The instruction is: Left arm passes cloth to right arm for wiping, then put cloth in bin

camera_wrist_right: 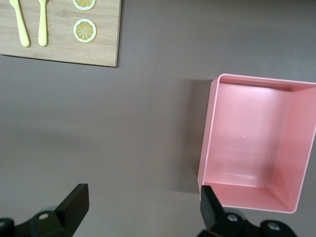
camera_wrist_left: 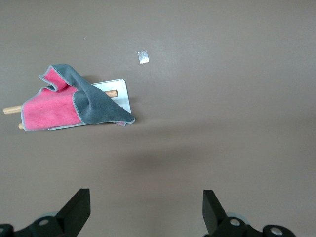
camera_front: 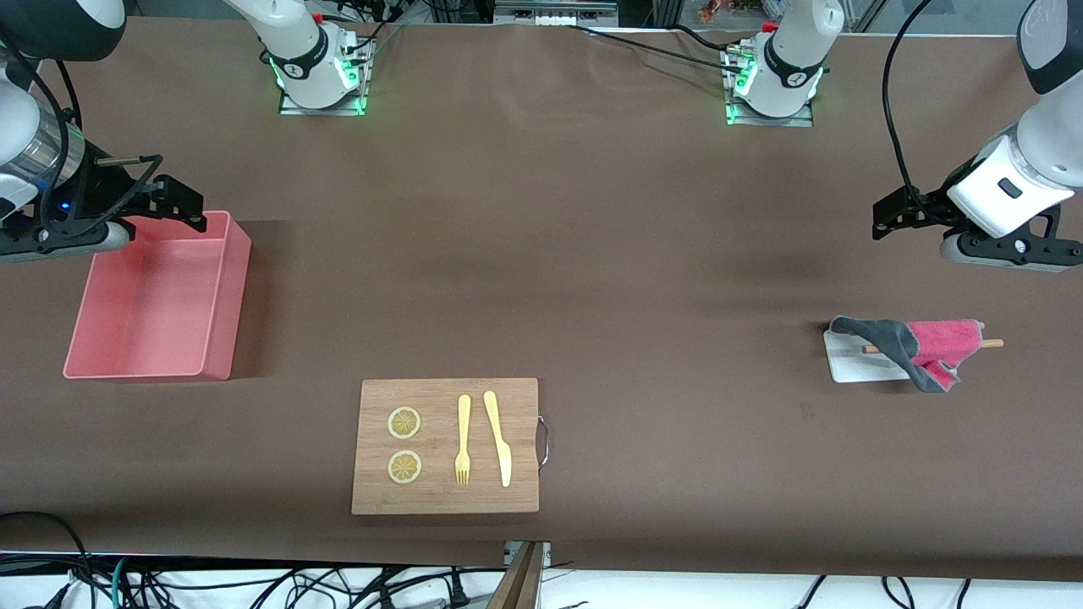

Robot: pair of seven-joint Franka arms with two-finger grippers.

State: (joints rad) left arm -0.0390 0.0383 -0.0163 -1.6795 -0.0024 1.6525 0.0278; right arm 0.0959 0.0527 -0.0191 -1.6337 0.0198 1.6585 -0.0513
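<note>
Hovering my left gripper [camera_wrist_left: 143, 212] wide open and empty, I am eyeing the cloth [camera_wrist_left: 74, 101] draped across the tray [camera_wrist_left: 121, 91] at eleven o'clock; my right gripper [camera_wrist_right: 140, 210], equally open, is waiting by the bin [camera_wrist_right: 210, 128].

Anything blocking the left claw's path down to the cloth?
Nothing visible. The left claw hangs open in the air at the left arm's end of the table. The cloth lies draped over a small white tray and wooden sticks, with only bare table around it.
</note>
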